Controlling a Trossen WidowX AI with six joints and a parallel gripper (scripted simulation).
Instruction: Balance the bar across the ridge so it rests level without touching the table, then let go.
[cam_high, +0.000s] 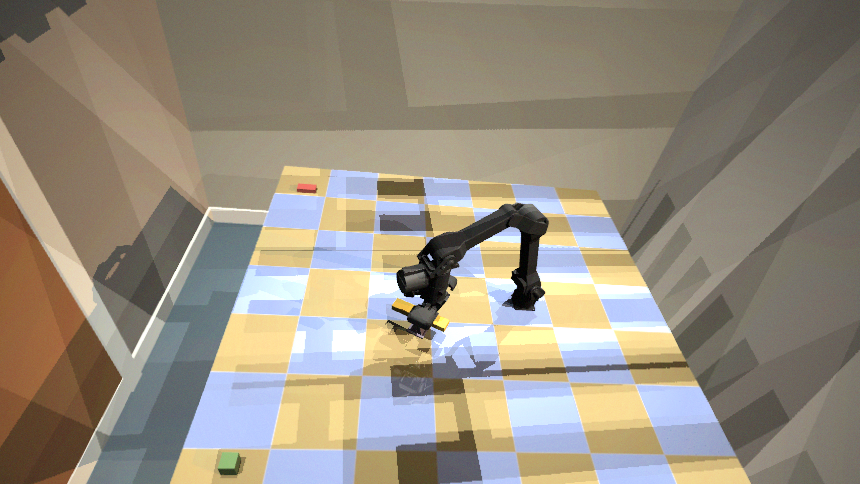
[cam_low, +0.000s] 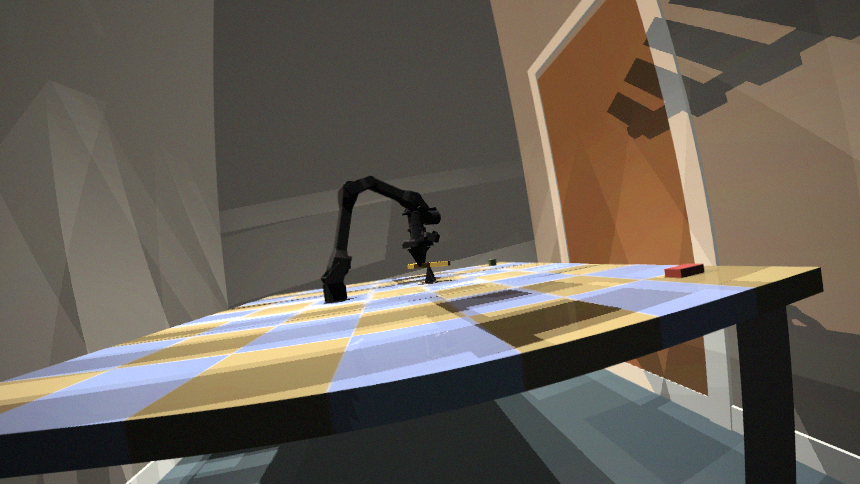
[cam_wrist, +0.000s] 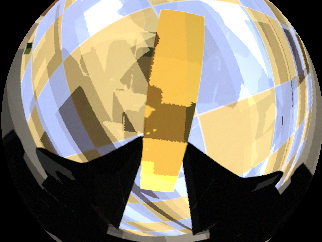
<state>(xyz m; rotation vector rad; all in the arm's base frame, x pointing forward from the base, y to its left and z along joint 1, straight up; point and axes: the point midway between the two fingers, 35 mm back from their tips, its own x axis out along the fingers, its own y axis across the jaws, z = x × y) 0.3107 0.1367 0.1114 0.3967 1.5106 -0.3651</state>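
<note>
The yellow bar (cam_high: 402, 307) (cam_low: 439, 263) (cam_wrist: 176, 75) is clear of the table and looks about level in the exterior view. My gripper (cam_high: 421, 317) (cam_low: 419, 261) (cam_wrist: 164, 144) is shut on the bar, with the longer part reaching away past the fingers in the wrist view. The ridge (cam_low: 429, 277), a small dark wedge, stands on the table directly under the bar, near its middle. Its top is at or very close to the bar's underside; whether they touch I cannot tell. In the top view the gripper largely hides the ridge, and the bar hides it in the wrist view.
A red block (cam_high: 306, 188) (cam_low: 684, 270) lies at a far corner of the checkered table (cam_high: 318, 415) (cam_low: 270, 367). A green block (cam_high: 228, 462) (cam_low: 492, 261) (cam_wrist: 28, 48) sits near another corner. Broad shadows and bright patches cross the table.
</note>
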